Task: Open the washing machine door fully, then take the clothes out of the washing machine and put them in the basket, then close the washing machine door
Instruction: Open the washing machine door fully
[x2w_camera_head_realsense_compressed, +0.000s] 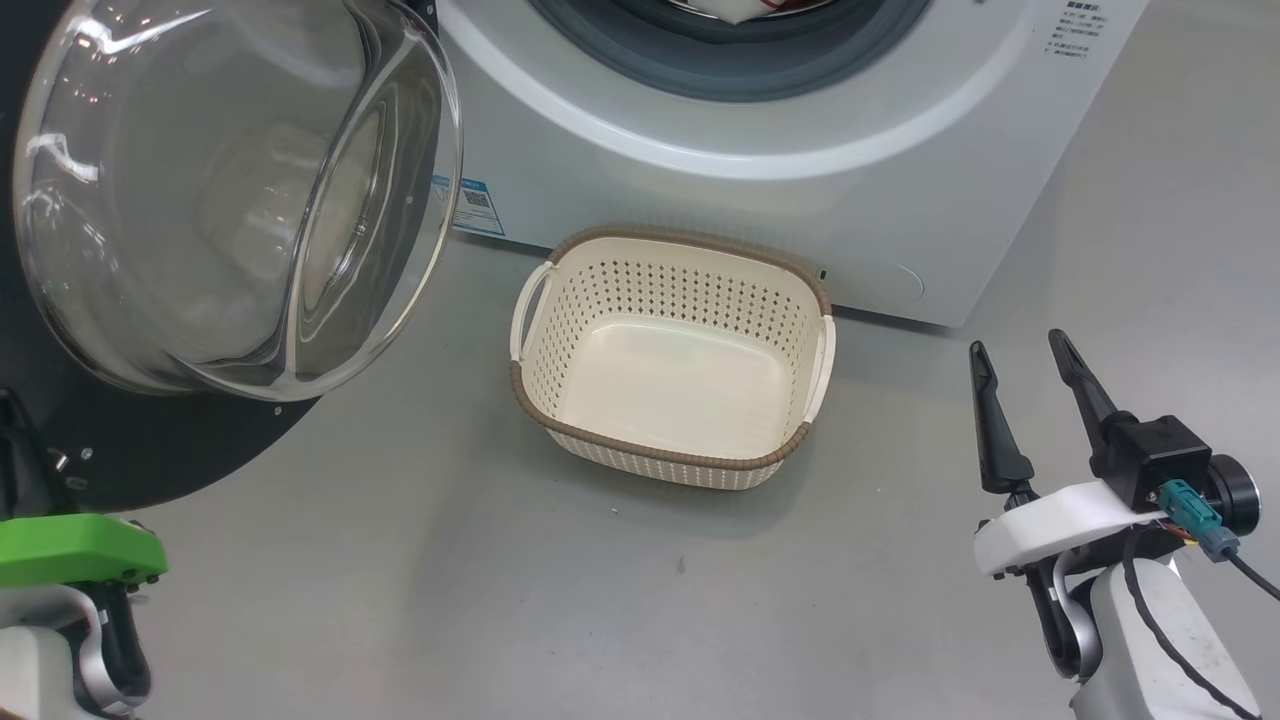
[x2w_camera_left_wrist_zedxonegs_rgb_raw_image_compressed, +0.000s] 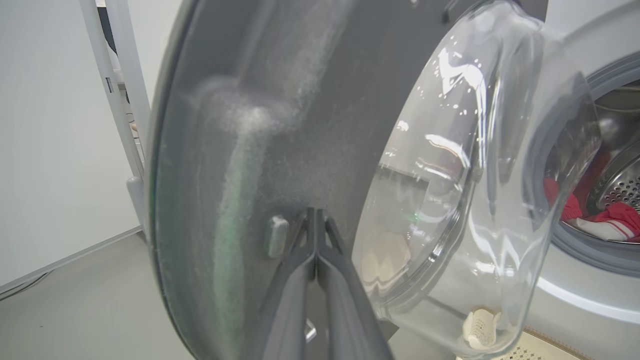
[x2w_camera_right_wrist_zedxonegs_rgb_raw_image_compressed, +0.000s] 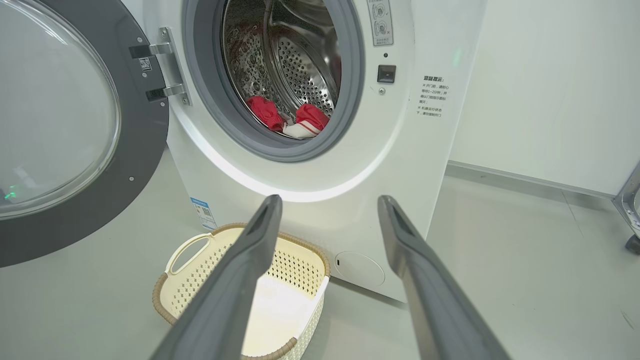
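The clothes lie low in the drum of the washing machine, at 12 o'clock in the head view, just behind the grey ring. They look soft, light and floppy, so I think they will sag and trail when lifted. A good place to pinch is the fat red bump nearest the mouth, not a thin edge. The basket sits on the floor right under the mouth. It looks light and could slide if bumped. The washing machine door hangs open at 10 o'clock. It looks hard and heavy, with slippery glass, so push its black rim. The left fingers are pressed shut, holding nothing, tips at that rim. The right fingers stand wide at 4 o'clock, holding nothing.
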